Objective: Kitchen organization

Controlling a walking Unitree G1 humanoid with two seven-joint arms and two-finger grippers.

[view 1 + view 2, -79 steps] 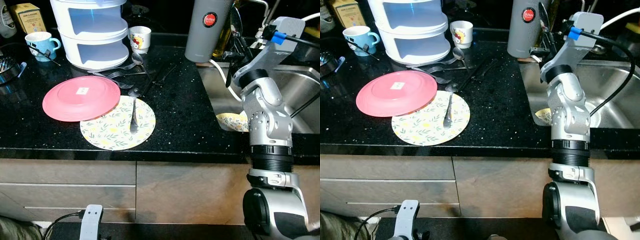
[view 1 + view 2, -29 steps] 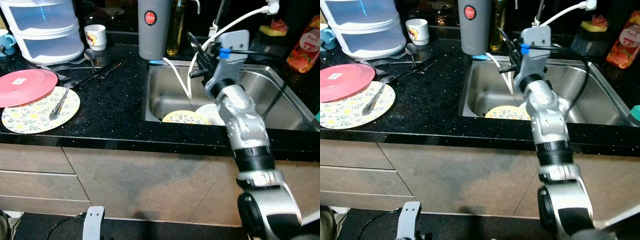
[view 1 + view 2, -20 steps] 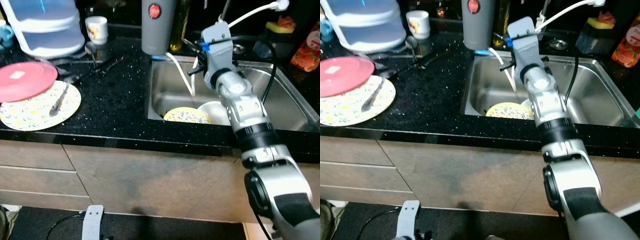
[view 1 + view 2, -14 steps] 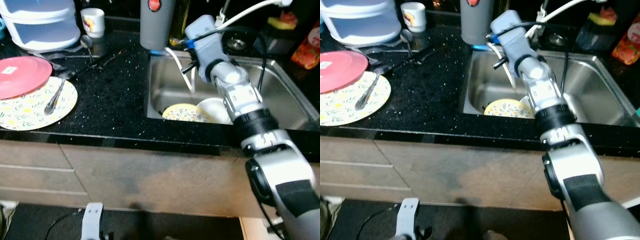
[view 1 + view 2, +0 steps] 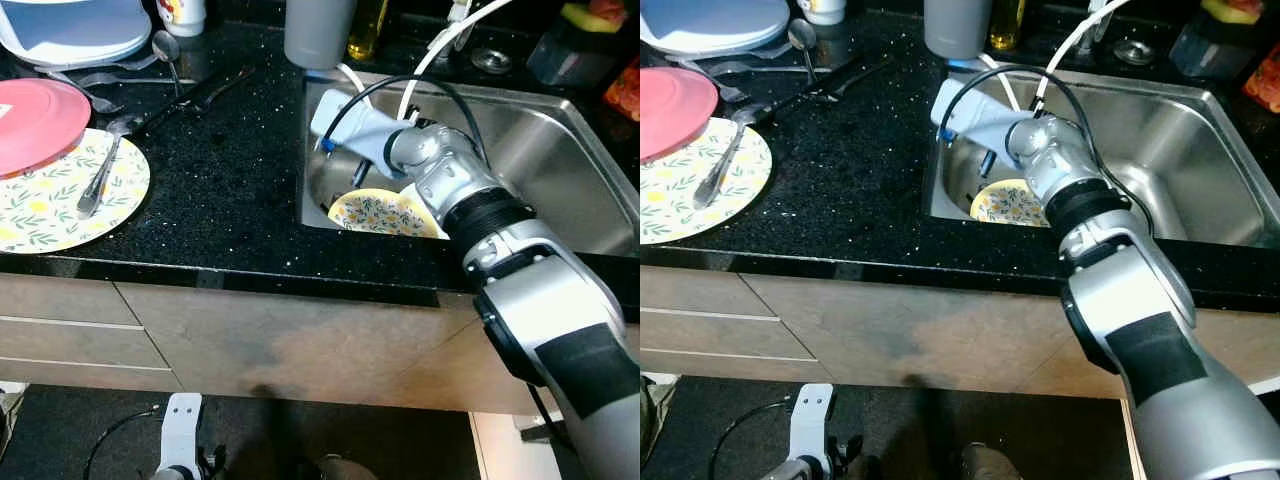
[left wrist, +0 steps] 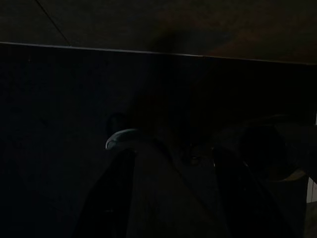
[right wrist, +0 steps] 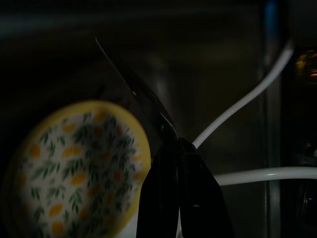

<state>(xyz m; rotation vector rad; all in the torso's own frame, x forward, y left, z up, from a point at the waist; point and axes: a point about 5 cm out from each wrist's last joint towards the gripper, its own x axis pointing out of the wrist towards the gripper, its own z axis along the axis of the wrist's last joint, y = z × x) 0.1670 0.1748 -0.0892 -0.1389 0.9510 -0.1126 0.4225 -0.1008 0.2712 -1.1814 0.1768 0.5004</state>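
The right hand (image 7: pixel 174 148) – fingers clenched on a thin metal utensil (image 7: pixel 132 91) – dips into the sink (image 5: pixel 560 170) toward the floral plate (image 5: pixel 385 213), apparently to deposit it.

You have even, fairly bright head views, sharp across the speckled black surface (image 5: pixel 230 190), with soft glare on the steel sink (image 5: pixel 560 150) wall. Your left wrist view is nearly black. Your right wrist view is dim, and the yellow patterned plate (image 7: pixel 74 168) looks fairly sharp.
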